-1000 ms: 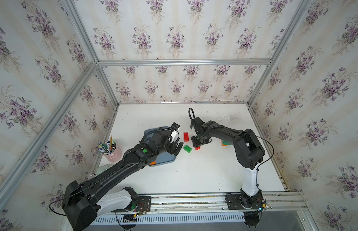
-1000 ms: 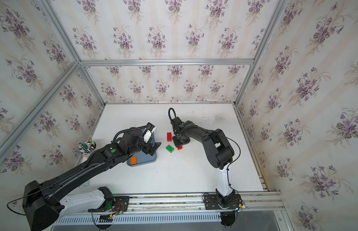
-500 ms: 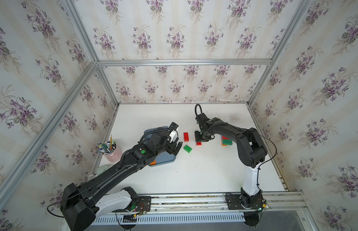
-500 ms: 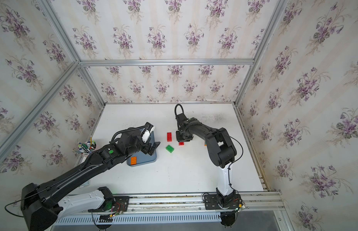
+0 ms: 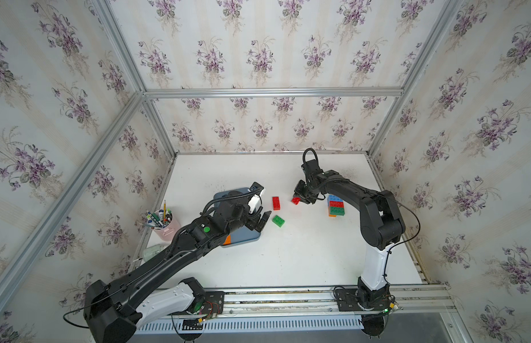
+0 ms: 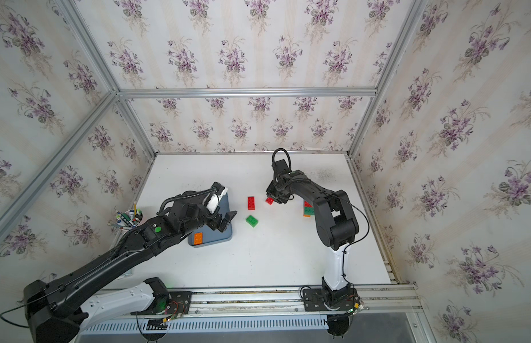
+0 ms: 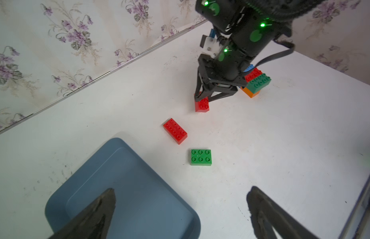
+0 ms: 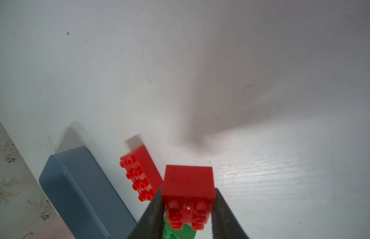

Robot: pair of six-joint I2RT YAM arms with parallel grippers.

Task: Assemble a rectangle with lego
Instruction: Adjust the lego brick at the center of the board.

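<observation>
In your right wrist view the right gripper (image 8: 188, 208) shows only as two dark fingers (image 8: 153, 211), cut off at the frame edge; they are clamped on opposite sides of the small red square brick (image 8: 188, 183), whose studs face back toward the wrist; you cannot tell whether its underside touches the table (image 8: 262, 82); a green brick (image 8: 180, 234) peeks out from behind it between the jaws, mostly hidden; the oblong red brick (image 8: 139, 175) lies just outside one finger, and past it the blue-grey tray (image 8: 80, 186) is cropped. Your left gripper (image 7: 182, 188) has its jaws wide apart with nothing between them, only the tips in frame; one tip hangs over the tray, the other over bare table; ahead of the gap lies the green brick, then the oblong red one, then the pinched square one; farther still, behind the right gripper, sits the joined block (image 7: 259, 81) of light blue, red, green and orange bricks, partly covered by that arm; back behind your left jaws an orange brick (image 6: 198, 238) rests in the tray.
</observation>
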